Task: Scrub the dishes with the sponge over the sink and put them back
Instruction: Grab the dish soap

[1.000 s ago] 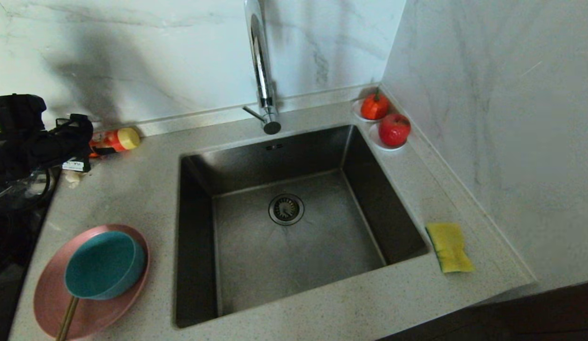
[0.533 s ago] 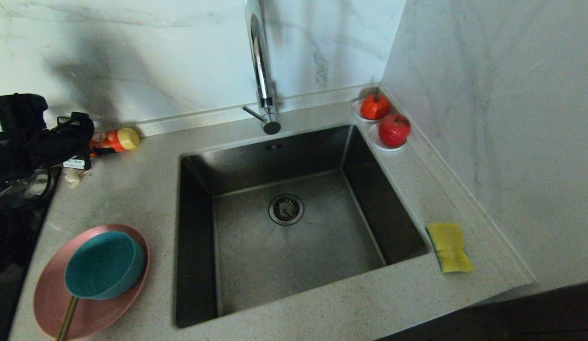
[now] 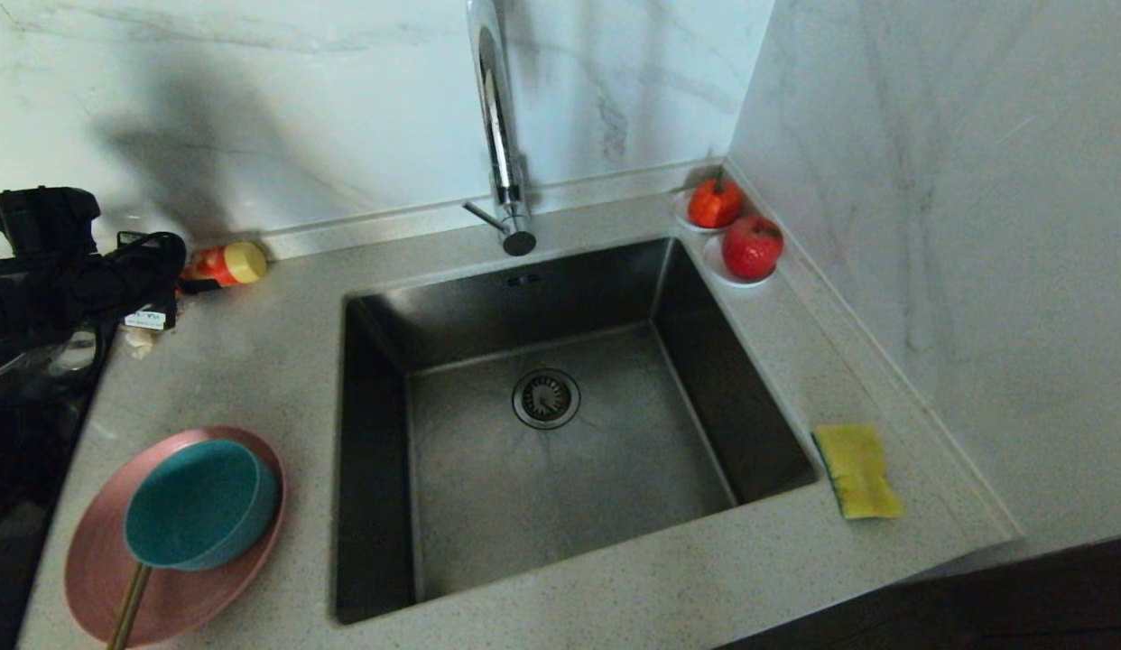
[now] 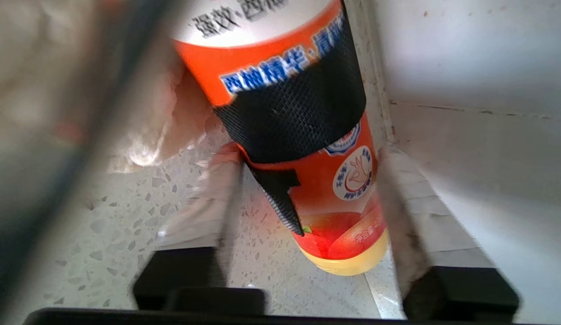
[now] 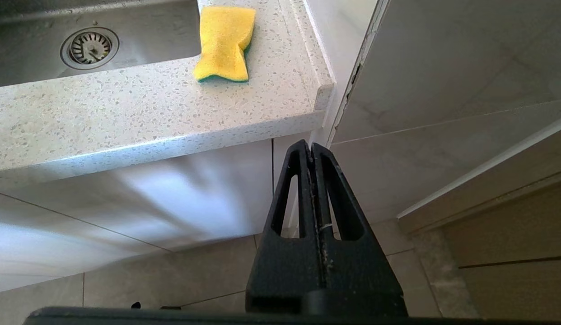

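Head view: no scrubbing yet; bowl on plate left of sink, sponge right. Left claw straddles a bottle, grip unclear; right claw closed, empty.

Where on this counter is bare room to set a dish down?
Bare: the counter between the pink plate and the orange bottle; the front strip below the sink; the right strip between sponge and fruit saucers. Crowded: far left, around the left hand.
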